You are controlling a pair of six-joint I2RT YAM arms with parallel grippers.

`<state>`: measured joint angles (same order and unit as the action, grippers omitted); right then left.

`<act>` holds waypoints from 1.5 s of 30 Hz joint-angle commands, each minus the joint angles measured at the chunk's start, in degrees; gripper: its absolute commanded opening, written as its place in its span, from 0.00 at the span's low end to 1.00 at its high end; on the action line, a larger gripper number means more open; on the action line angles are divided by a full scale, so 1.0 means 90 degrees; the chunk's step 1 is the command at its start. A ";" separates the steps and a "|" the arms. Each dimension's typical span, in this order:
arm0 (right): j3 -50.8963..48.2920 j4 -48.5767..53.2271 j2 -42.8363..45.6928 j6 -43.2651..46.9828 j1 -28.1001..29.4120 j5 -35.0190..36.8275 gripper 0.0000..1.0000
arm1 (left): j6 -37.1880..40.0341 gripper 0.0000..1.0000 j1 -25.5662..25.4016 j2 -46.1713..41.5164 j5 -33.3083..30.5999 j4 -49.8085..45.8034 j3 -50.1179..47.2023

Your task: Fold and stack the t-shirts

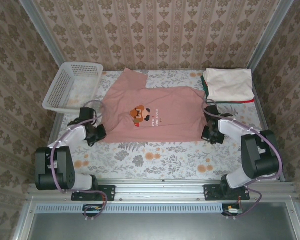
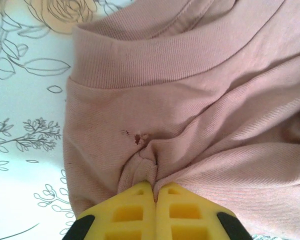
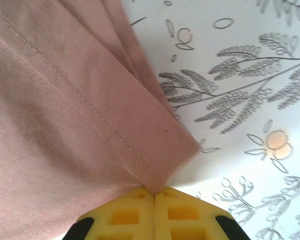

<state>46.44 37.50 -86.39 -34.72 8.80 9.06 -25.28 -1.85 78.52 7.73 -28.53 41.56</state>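
Dusty-pink tee (image 1: pixel 152 115), long axis across the table (image 1: pixel 155 160); left gripper (image 2: pixel 155 189) pinched closed beside its collar (image 2: pixel 155 60), right gripper (image 3: pixel 155 192) on its hem corner (image 3: pixel 160 165).

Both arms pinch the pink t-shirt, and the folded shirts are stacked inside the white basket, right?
Not quite. The folded stack of t-shirts, cream on top, lies on the table at the far right, not in the white plastic lattice basket at far left. The top external view shows it.

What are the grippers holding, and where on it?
Both hold the pink tee: left gripper pinches fabric beside the collar, right gripper pinches the hem corner.
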 commanded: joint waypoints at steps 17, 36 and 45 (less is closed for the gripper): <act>0.0539 0.0689 0.1183 0.0368 0.0016 0.0224 0.47 | 0.0240 0.64 -0.0845 -0.0431 -0.0978 -0.0788 0.1096; 0.1795 0.0259 -0.1299 0.0913 -0.0099 0.0459 0.18 | 0.0602 0.65 -0.1567 0.2534 -0.0629 0.0104 0.2213; 0.1121 0.0372 -0.0844 0.0866 -0.0345 0.0586 0.19 | 0.0539 0.65 -0.1192 0.2482 -0.0673 0.0114 0.1837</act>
<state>59.00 39.05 -95.37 -26.89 7.03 13.17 -20.73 -14.09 101.14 2.35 -26.70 60.10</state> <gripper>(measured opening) 0.134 0.652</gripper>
